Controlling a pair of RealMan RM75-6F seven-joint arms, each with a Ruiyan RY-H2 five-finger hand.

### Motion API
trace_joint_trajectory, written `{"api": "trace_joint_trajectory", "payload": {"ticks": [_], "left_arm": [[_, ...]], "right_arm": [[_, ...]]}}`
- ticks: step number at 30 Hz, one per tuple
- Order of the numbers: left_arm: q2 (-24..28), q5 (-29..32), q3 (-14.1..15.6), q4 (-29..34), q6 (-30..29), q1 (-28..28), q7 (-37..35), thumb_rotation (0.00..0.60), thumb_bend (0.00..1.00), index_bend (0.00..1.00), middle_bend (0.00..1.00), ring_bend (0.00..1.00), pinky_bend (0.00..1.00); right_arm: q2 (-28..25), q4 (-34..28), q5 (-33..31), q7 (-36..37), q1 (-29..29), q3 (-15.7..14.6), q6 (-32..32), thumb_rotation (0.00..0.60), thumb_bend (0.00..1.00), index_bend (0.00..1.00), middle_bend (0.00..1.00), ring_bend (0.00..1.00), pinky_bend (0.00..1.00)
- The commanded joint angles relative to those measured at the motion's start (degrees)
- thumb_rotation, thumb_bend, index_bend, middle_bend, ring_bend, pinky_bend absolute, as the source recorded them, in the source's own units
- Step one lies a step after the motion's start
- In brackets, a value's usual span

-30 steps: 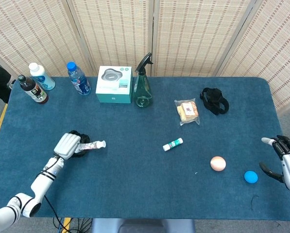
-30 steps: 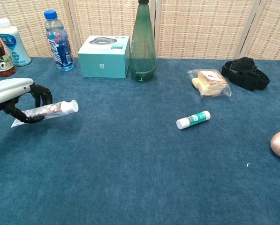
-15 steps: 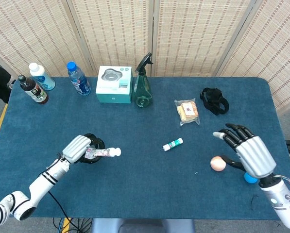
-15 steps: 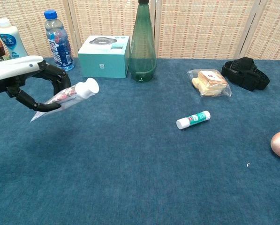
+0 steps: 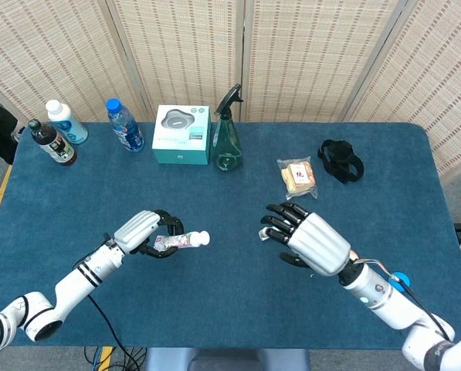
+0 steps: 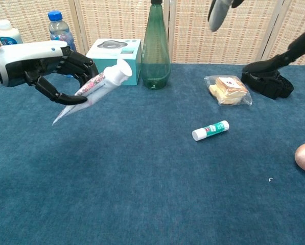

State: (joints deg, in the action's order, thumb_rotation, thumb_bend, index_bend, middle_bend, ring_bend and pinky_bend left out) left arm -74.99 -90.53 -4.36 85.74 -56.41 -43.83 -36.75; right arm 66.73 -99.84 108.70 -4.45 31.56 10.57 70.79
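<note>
Now my left robot hand has carried the tube, gripped in its curled fingers, up off the counter and toward the middle, cap tilted upward, while my right robot hand, fingers spread and holding nothing, has swung in above the glue stick.

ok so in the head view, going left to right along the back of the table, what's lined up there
dark sauce bottle → white bottle → blue-capped water bottle → teal box → green spray bottle → bagged bread → black strap
</note>
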Motion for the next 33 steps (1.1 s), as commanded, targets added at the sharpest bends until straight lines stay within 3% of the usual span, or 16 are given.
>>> {"api": "trace_joint_trajectory", "payload": {"ticks": [1,13,33], "left_arm": [[0.86,0.42,-0.24,0.45,0.73,-0.66,-2.04,0.6,0.41,0.58,0.67,0.47,0.27],[1.74,-0.24,0.13,1.83,0.06,-1.06,-3.27,0.6,0.41,0.58,0.67,0.47,0.27],[1.47,0.38,0.38,3.28,1.75,-2.56,-1.91,0.6,0.41,0.58,0.67,0.47,0.27]], "right_arm": [[2.76,0.91,0.29,-2.04,2.64,0.74,-2.06,0.6,0.07,0.43,0.36,0.2,0.28],[10.54,4.69,-2.0,-7.66,9.41,2.81,-5.48,0.6,0.1,0.43,0.36,0.2,0.28],[15.48,8.64,-5.85,-7.77,14.73,2.2,-6.62,0.6,0.12,0.43,0.36,0.2,0.28]]}}
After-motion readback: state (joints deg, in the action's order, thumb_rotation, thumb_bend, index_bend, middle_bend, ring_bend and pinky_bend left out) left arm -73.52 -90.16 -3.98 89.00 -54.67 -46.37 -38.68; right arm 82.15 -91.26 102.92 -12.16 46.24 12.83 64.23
